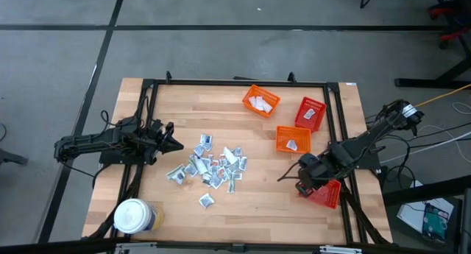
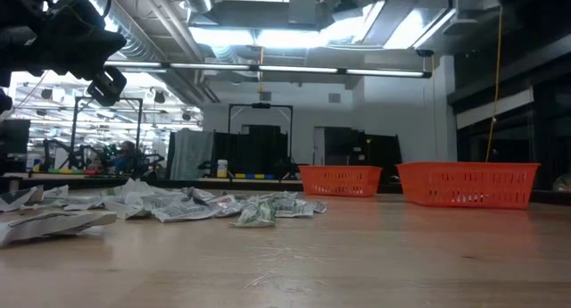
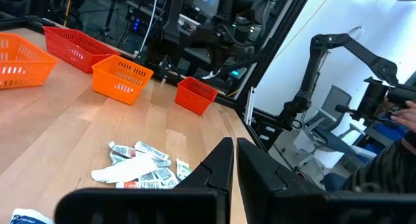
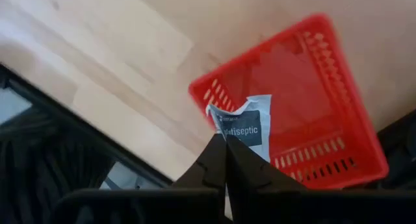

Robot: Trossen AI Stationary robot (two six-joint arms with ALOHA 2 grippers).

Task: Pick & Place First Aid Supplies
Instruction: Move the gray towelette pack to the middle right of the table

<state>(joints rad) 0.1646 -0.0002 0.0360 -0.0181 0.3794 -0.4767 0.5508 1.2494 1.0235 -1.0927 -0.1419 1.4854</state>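
room around the right claw (image 4: 225, 141) is tight: it hangs over a small red mesh basket (image 4: 305, 100) that sits at the bench (image 1: 250, 202) edge, with the dark frame rail just beside it. this claw is clenched on a crinkled white sachet (image 4: 244, 123) printed "antiseptic", held above the basket's open, ribbed plastic floor. away from it toward the bench middle, the loose heap of flat silvery packets (image 1: 210, 166) lies on pale wood planks, with bare wood on all sides. farther along its own edge stand two orange baskets (image 1: 293, 139) and another red one (image 1: 310, 113). the left claw (image 1: 176, 144) hovers just short of the heap, fingers pressed together on nothing. a white-lidded round jar (image 1: 132, 216) stands near that arm's corner.
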